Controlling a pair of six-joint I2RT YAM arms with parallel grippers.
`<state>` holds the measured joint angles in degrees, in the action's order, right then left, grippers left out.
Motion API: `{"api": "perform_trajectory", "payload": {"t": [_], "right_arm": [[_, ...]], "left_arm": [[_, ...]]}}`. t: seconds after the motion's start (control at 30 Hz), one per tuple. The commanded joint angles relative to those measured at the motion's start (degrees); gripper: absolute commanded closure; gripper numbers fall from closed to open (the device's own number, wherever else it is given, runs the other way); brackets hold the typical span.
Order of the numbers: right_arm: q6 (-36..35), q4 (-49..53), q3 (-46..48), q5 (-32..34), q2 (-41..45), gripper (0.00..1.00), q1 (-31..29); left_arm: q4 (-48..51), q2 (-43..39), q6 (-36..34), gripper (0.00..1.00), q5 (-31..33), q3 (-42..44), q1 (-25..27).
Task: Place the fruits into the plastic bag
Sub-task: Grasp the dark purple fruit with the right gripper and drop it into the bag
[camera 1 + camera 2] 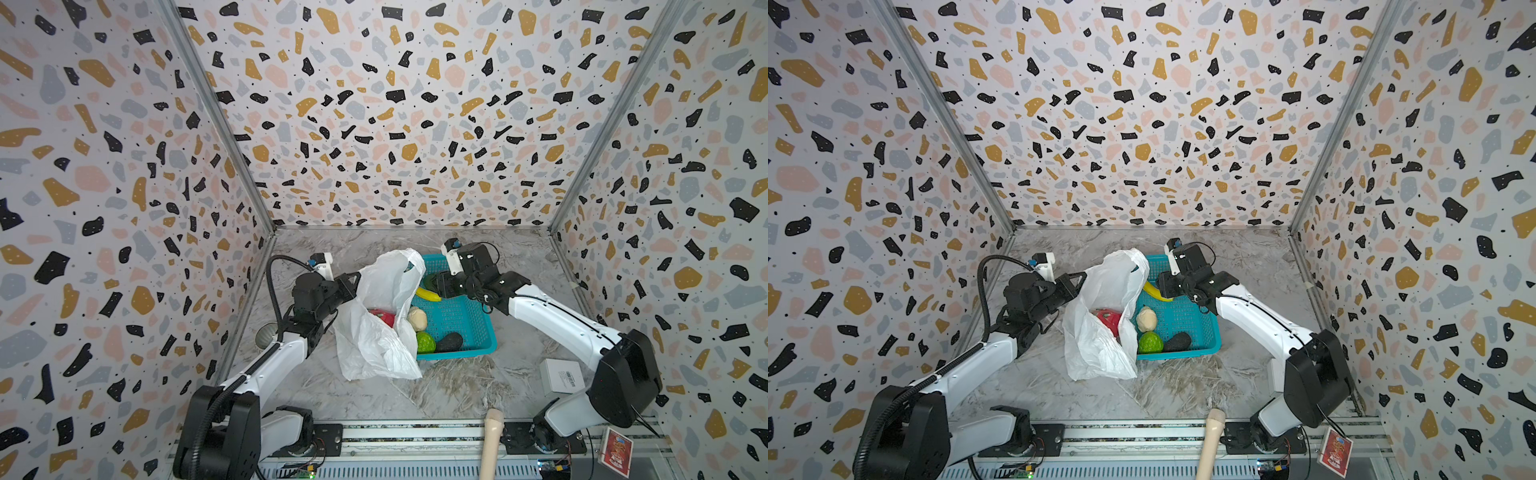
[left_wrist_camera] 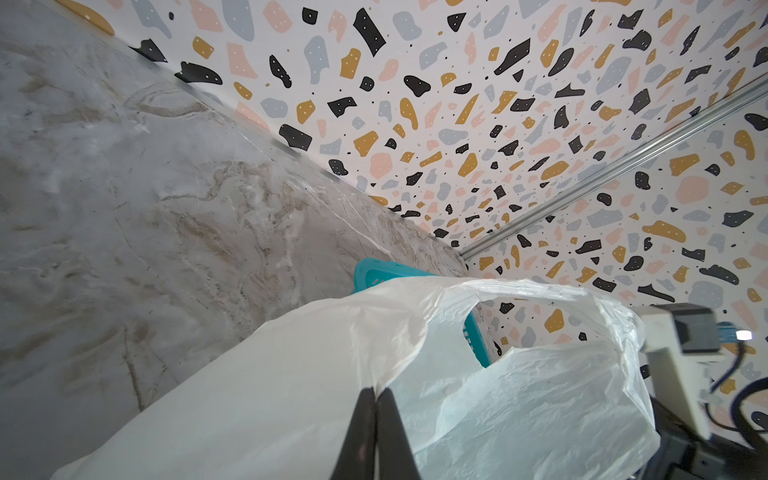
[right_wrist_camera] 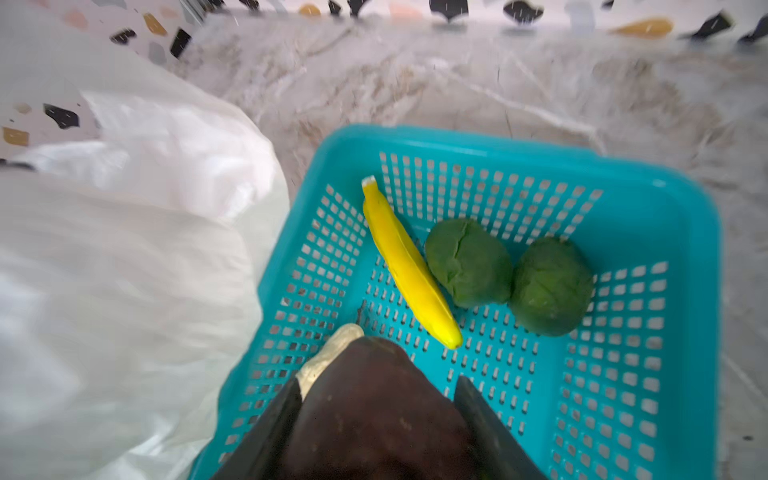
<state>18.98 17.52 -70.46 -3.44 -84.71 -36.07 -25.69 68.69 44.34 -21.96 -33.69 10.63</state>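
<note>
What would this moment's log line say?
left jaws: shut on plastic bag | right jaws: shut on dark fruit | red fruit: in bag

Camera layout: stereo pair overhead, one lens per wrist.

Both top views hang high above the near edge of the worktop [image 1: 457, 395], angled down toward the back wall [image 1: 395, 124], near-identical; each takes in all of it, with plastic bag [image 1: 374, 345] and teal basket [image 1: 469, 352]. Left wrist camera sits close behind the left jaws, rolled over, looking past the bag's handle loop to a far wall corner [image 2: 461, 253]; basket rim just visible. Right wrist camera rides close above the right jaws, facing down into the basket, slightly blurred; dark brown fruit [image 3: 374, 415] fills the foreground, banana [image 3: 409, 266] beyond. Bag and basket appear in all four.
</note>
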Motion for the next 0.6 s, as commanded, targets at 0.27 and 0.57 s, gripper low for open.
{"api": "perform_trajectory", "payload": {"t": [0.27,0.57], "right_arm": [[-8.7,-8.0,-7.9,-2.4,5.2,0.91,-12.3],[-7.2,-6.3,-11.5,-10.6,-8.5,0.86,-14.3]], "left_arm": [[-1.0,-0.1,-0.7,1.00,0.7,-1.9,0.4],[1.2,-0.4,-1.5,1.00,1.3,-2.6,0.5]]}}
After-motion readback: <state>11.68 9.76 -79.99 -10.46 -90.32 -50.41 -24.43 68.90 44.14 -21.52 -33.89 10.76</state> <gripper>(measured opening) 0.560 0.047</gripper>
